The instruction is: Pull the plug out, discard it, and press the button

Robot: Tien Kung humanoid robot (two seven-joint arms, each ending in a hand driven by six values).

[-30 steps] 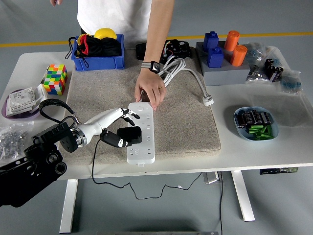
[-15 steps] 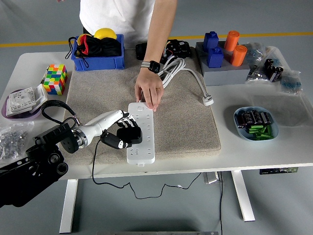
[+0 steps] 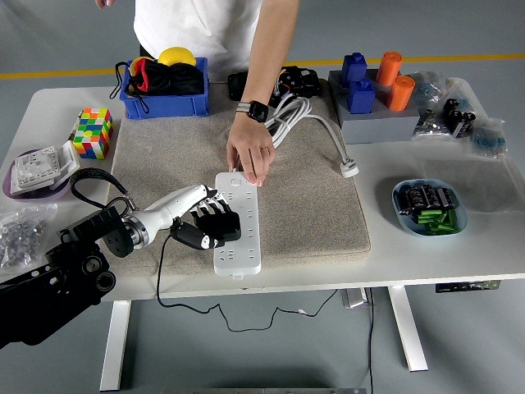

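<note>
Left hand: fingers now closed over the black plug, open a second ago. Plug: still seated in the power strip, on the mat. Pull judged imminent. Person's hand: pressed on the strip's far end, unchanged.

White table under beige mat
</note>
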